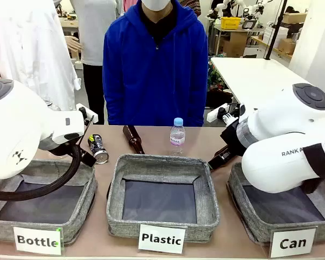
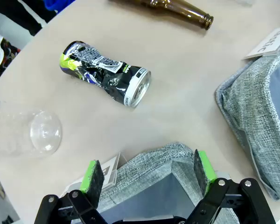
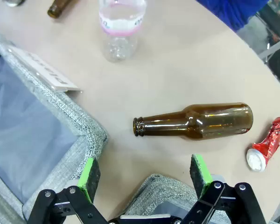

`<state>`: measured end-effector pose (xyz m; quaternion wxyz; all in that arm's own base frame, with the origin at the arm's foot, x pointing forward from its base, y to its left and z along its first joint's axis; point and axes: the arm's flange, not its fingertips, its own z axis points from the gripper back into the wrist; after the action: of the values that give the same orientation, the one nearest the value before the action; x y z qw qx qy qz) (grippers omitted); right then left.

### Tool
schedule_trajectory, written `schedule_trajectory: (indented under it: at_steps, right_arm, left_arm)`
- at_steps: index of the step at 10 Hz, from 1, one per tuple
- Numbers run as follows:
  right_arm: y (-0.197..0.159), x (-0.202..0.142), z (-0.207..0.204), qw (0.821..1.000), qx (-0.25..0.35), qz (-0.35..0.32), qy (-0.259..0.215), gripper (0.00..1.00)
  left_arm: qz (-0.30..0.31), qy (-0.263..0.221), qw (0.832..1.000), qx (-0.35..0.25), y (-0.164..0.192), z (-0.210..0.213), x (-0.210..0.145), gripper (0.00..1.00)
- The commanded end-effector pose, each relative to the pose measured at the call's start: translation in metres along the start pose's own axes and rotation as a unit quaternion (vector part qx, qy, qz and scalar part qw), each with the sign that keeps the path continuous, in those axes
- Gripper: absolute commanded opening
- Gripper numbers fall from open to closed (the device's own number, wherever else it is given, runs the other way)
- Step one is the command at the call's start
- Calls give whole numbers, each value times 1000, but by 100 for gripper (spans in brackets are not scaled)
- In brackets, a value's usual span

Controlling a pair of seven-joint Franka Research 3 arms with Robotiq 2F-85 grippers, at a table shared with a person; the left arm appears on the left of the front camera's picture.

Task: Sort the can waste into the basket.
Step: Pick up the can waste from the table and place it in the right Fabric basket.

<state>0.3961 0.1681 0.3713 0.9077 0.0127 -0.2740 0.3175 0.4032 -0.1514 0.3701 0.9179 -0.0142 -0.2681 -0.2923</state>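
**Grippers spread wide and empty, both cans lying on the table outside the basket**

My table (image 1: 154, 142) carries three grey baskets in a row along its near edge. A person in a blue hoodie (image 1: 151, 65) stands at the far edge.

My right arm bulks over the near right corner and covers much of the Can basket (image 1: 237, 196). My left arm does the same over the Bottle basket (image 1: 82, 215). The Plastic basket (image 1: 124, 226) sits between them, nothing in it.

My left gripper (image 2: 147, 161) hangs over a far corner of the Bottle basket, jaws fully apart, holding nothing. My right gripper (image 3: 143, 163) hangs over a far corner of the Can basket, equally wide and empty.

One brown bottle (image 3: 196, 122) lies on its side just past my right fingers, between the Can basket and the far edge. A second brown bottle (image 1: 133, 138) lies beyond the Plastic basket. An upright clear bottle (image 1: 177, 132) stands near it, and another clear bottle (image 2: 32, 135) lies by the Bottle basket.

The black can (image 2: 105, 74) lies crushed on its side near the far edge, just beyond the Bottle basket's far right corner. The red can (image 3: 268, 144) lies crumpled just beside the first brown bottle's base, close to the table's edge.
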Motion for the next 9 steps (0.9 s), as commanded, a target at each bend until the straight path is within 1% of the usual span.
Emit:
schedule_trajectory:
  at_steps: [1,9]
  right_arm:
    - [0,0,0,1000,0,0,0,100]
    - [0,0,0,1000,0,0,0,100]
  left_arm:
    - [0,0,1000,0,0,0,0,100]
    - [0,0,1000,0,0,0,0,100]
